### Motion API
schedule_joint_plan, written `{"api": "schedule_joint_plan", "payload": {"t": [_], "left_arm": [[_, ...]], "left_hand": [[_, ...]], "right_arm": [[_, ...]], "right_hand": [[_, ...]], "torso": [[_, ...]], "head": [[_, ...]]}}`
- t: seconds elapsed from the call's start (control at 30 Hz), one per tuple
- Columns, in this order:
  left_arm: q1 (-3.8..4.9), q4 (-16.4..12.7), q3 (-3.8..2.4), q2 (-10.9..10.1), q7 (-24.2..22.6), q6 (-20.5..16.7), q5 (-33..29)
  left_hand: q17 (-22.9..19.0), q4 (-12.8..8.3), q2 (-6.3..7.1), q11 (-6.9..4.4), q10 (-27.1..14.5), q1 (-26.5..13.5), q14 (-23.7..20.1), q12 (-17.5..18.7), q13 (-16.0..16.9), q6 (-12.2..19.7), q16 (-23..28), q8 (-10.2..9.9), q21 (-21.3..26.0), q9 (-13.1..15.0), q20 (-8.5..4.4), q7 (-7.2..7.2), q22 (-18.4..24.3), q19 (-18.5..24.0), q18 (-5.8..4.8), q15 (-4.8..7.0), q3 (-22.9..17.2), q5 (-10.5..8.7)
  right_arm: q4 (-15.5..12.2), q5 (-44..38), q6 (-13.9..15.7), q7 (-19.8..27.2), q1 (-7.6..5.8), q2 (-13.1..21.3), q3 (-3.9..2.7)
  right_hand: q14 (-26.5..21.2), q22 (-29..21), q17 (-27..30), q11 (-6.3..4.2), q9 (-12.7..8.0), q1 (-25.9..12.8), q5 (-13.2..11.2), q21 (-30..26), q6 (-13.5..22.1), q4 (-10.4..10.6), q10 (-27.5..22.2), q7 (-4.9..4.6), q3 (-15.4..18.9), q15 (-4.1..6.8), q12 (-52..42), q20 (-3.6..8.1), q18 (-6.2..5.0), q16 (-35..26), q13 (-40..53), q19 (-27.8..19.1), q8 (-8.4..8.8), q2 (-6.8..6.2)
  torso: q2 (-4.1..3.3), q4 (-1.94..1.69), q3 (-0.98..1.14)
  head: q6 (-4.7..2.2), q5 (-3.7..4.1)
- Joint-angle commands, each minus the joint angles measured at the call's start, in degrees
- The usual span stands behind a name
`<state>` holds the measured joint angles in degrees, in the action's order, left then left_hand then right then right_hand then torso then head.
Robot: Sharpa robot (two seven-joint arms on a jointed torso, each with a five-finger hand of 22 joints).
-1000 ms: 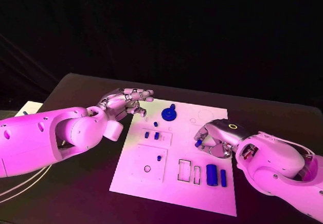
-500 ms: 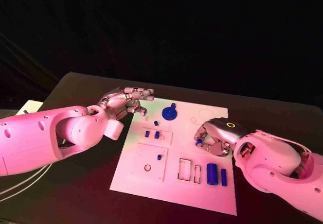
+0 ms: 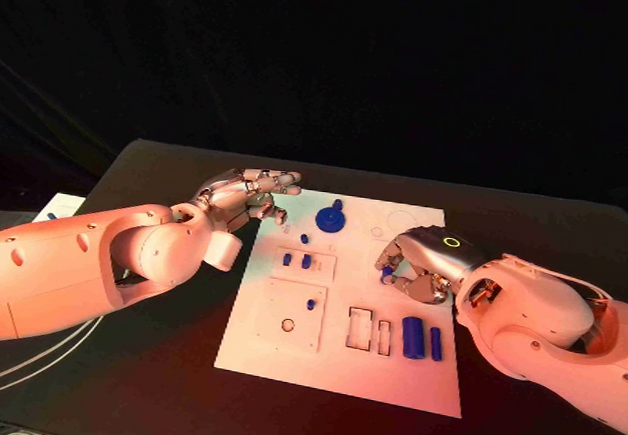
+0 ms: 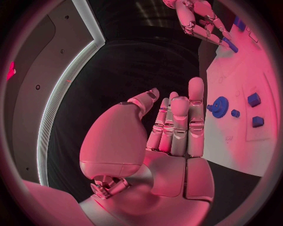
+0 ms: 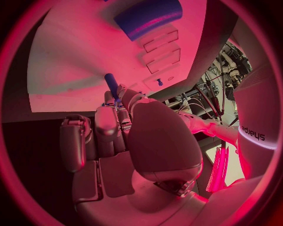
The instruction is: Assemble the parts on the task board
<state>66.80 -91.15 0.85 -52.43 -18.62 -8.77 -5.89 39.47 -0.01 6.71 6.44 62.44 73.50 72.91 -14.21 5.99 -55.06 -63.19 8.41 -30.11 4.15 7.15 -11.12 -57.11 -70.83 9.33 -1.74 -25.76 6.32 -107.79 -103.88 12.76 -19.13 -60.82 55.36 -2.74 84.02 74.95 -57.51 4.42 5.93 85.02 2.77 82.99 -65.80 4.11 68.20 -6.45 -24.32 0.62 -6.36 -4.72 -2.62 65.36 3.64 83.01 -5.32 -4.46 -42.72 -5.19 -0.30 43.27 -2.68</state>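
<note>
The white task board lies in the middle of the black table. My right hand hovers over the board's right side and pinches a small blue pin, also seen as a blue pin under its fingers. My left hand floats at the board's far left corner with its fingers extended and close together, holding nothing. On the board are a blue gear, small blue pegs, and two blue cylinders near the right edge. The left wrist view shows the gear and my right hand.
Rectangular slots and a square recess with a hole mark the board's near half. A pale object lies off the table's left edge. Black table surface surrounds the board.
</note>
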Motion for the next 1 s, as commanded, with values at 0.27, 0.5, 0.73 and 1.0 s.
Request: {"api": "schedule_joint_plan", "payload": {"t": [0.27, 0.5, 0.73, 1.0], "left_arm": [[-0.04, 0.0, -0.02, 0.2, -0.4, 1.3, 0.2], [-0.04, 0.0, -0.02, 0.3, -0.4, 1.3, 0.2], [-0.04, -0.2, -0.02, 0.4, -0.4, 1.3, 0.2], [-0.04, -0.3, -0.02, 0.5, -0.4, 1.3, 0.2]], "left_hand": [[-0.1, 0.1, -0.45, 0.12, -0.3, 0.2, -0.4, -0.3, 0.1, 0.5, 0.2, 0.2, 0.4, -0.1, 0.07, 0.05, 0.1, 0.3, 0.87, 0.14, 0.3, 0.17], [-0.1, 0.1, -0.45, 0.12, -0.3, 0.2, -0.4, -0.3, 0.1, 0.5, 0.2, 0.2, 0.4, -0.1, 0.07, 0.05, 0.1, 0.3, 0.87, 0.14, 0.3, 0.17], [-0.1, 0.1, -0.45, 0.12, -0.3, 0.2, -0.4, -0.3, 0.1, 0.5, 0.2, 0.2, 0.4, -0.1, 0.07, 0.05, 0.1, 0.3, 0.87, 0.14, 0.3, 0.17], [-0.1, 0.1, -0.45, 0.12, -0.3, 0.2, -0.4, -0.3, 0.1, 0.5, 0.2, 0.2, 0.4, -0.1, 0.07, 0.05, 0.1, 0.3, 0.87, 0.14, 0.3, 0.17]], "right_arm": [[-5.9, 1.3, 4.4, 1.6, -0.82, -0.1, -0.25], [-6.0, 1.8, 4.8, 2.9, -0.23, -3.9, -0.23], [-4.6, 2.1, 4.1, 4.3, 1.29, -9.1, -0.08], [-1.4, 2.1, 2.4, 5.6, 3.48, -13.6, 0.69]], "right_hand": [[1.5, 6.5, -0.2, -0.96, 0.0, 0.9, 0.5, 0.3, -0.2, -0.4, 1.7, -0.41, -0.7, 0.33, 0.1, -0.07, 0.13, 0.3, 0.2, 0.4, 0.17, 0.32], [1.5, 6.4, -0.2, -0.9, 0.1, 0.9, 0.6, 0.2, -0.2, -0.7, 1.8, -0.51, -1.0, 0.31, 0.2, -0.09, 0.11, 0.4, 0.2, 0.3, 0.26, 0.13], [1.4, 6.3, -0.2, -0.82, 0.1, 0.8, 0.8, 0.2, -0.2, -1.0, 1.8, -0.63, -1.4, 0.27, 0.5, -0.13, 0.08, 0.4, 0.2, 0.3, 0.42, -0.02], [1.4, 6.3, -0.1, -0.74, 0.1, 0.8, 0.9, 0.2, -0.1, -1.3, 1.8, -0.73, -1.8, 0.22, 0.7, -0.17, 0.08, 0.4, 0.2, 0.2, 0.57, -0.13]], "torso": [[-0.02, -0.05, -0.06], [-0.04, -0.02, -0.09], [-0.01, -0.03, -0.16], [0.01, -0.07, -0.12]], "head": [[0.01, -0.43], [0.33, -1.0], [0.52, -1.21], [0.82, -1.6]]}}
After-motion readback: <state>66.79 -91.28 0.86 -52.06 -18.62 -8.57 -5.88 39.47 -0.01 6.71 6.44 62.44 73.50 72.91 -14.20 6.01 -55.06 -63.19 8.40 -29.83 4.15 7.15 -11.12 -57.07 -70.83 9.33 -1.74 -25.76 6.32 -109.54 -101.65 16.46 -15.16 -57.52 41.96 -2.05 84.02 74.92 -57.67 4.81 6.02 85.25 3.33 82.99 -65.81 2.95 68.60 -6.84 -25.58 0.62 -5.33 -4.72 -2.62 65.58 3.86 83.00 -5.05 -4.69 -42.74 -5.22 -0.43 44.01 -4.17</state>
